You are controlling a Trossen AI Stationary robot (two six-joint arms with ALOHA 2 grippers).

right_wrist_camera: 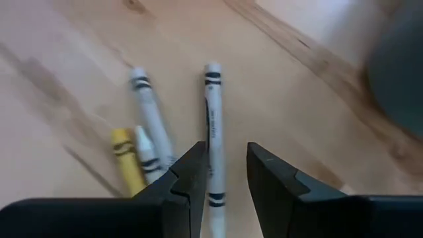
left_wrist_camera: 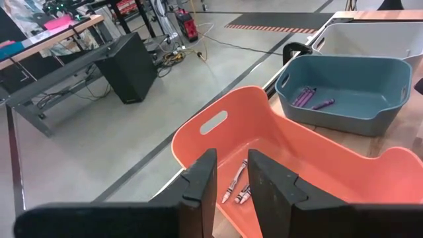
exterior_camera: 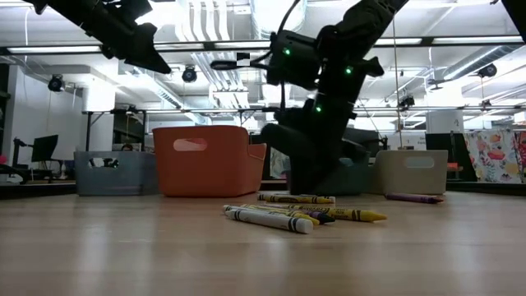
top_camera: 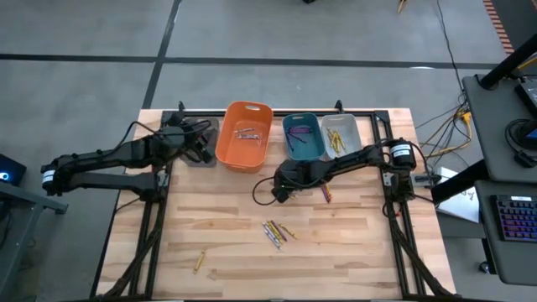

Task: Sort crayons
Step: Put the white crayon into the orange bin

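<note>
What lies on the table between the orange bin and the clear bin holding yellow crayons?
The teal bin, holding purple crayons, sits between the orange bin and the clear bin; the high view shows this.

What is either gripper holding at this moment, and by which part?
Nothing. The left gripper hangs empty over the grey bin. The right gripper has open jaws above a white crayon lying on the table, not clamped on it.

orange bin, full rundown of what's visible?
The orange bin is a smooth plastic tub with rounded corners, flared walls and an oval handle slot cut in an end wall. It stands upright and open at the table's far edge, between a grey bin and a teal bin. A few pale crayons lie loose on its floor. The left gripper hovers near its rim without touching.
</note>
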